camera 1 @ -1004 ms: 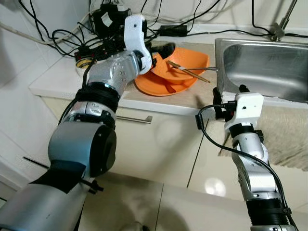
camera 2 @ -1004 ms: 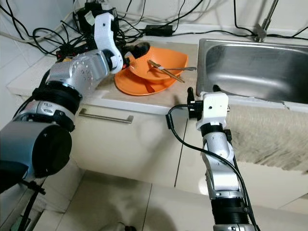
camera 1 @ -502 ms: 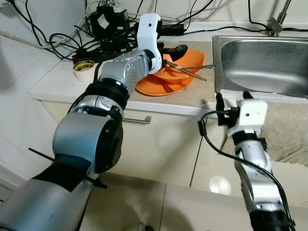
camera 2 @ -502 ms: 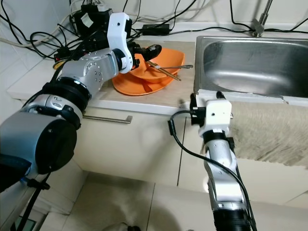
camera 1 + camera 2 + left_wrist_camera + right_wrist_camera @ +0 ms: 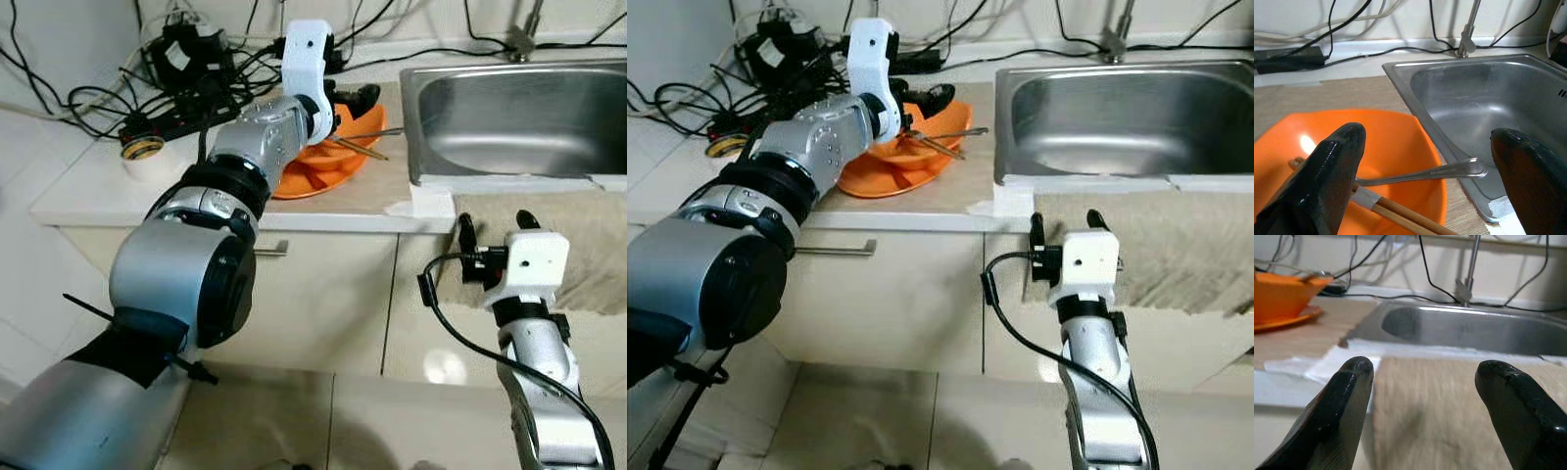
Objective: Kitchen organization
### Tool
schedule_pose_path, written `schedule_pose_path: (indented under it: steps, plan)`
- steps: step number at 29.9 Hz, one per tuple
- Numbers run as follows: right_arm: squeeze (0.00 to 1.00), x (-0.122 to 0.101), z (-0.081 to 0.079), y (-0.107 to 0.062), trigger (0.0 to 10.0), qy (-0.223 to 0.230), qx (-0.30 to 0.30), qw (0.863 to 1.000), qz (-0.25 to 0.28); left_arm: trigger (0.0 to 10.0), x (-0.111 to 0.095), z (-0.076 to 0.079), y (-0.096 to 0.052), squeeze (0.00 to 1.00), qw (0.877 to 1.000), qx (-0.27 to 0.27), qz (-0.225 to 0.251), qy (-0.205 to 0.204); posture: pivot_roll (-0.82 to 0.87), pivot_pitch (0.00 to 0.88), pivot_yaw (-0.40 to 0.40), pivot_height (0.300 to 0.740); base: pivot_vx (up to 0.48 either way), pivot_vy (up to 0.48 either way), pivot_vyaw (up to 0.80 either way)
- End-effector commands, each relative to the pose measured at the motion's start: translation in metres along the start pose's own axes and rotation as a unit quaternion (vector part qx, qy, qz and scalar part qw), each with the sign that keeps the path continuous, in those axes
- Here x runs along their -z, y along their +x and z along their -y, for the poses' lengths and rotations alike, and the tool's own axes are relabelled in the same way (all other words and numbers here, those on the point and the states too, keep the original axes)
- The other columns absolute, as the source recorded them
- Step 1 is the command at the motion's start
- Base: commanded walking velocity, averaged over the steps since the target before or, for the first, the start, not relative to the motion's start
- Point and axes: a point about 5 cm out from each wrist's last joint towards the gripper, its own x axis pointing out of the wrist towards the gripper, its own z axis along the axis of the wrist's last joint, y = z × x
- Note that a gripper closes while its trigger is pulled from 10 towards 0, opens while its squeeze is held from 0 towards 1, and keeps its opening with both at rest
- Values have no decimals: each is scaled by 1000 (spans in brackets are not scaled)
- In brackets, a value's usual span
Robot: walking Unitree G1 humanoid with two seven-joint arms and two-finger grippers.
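- Orange bowl (image 5: pixel 1400 142) rests on an orange plate (image 5: pixel 313 178) on the tabletop (image 5: pixel 98 186), just beside the steel sink (image 5: pixel 519 108).
- A spoon (image 5: pixel 1435 172) and chopsticks (image 5: pixel 1396 213) lie in the bowl.
- Left hand (image 5: pixel 1425 181) hovers over the bowl, fingers apart, gripping nothing.
- Right hand (image 5: pixel 1425 406) hangs below the sink's front edge, fingers apart, facing a beige towel (image 5: pixel 1176 245).

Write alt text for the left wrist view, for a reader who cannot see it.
The left hand, fingers open, hovers over an orange bowl holding a metal spoon and wooden chopsticks. Beside the bowl lies a steel sink with a tap and black cables along the wall behind.
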Motion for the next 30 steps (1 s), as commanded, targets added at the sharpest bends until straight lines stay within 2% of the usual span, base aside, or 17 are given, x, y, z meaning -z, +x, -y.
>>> schedule_pose_path:
  steps: [1,5,9,14,18,21,23,24,25,26,27,30]
  plan:
    - [0,-7,-5,0,10000,4,-8,1000,9,10000,5,-11,-3,0,1000,-21,-6,-3,-270,0,166,740,0,0,0]
    - [0,-12,-4,-5,10000,4,-13,1000,8,10000,18,-22,-6,0,998,-55,-19,-19,-279,10,155,740,0,0,0]
    - [0,-12,-1,-8,10000,2,-17,1000,3,10000,20,-30,-9,0,997,-73,-19,-30,-282,8,143,740,0,0,0]
    - [0,-13,-2,-9,10000,2,-21,1000,0,10000,26,-32,-10,0,996,-79,-28,-36,-285,10,142,740,0,0,0]
    - [0,-15,-5,-11,10000,6,-26,1000,-4,10000,34,-32,-10,0,994,-85,-37,-63,-293,13,142,740,0,0,0]
    - [0,-15,-5,-12,10000,6,-27,1000,-6,10000,27,-32,-9,0,994,-87,-19,-69,-293,9,143,740,0,0,0]
    - [0,-16,-6,-11,10000,7,-28,1000,-4,10000,13,-33,-10,0,995,-88,9,-39,-283,3,141,740,0,0,0]
    - [0,-17,-6,-9,10000,8,-28,1000,-1,10000,4,-33,-10,0,996,-89,26,-9,-276,0,140,740,0,0,0]
    - [0,-17,-6,-9,10000,8,-28,1000,-1,10000,4,-33,-10,0,996,-89,26,-9,-276,0,140,740,0,0,0]
    - [0,-19,-6,-4,10000,8,-28,1000,7,10000,-9,-34,-12,0,994,-86,52,49,-254,0,130,740,0,0,0]
    - [0,-20,-6,-2,10000,8,-26,1000,12,10000,-14,-35,-13,0,992,-85,64,73,-248,0,126,740,0,0,0]
    - [0,-23,-4,5,10000,6,-21,999,26,10000,-19,-39,-17,0,988,-73,94,102,-213,0,113,740,0,0,0]
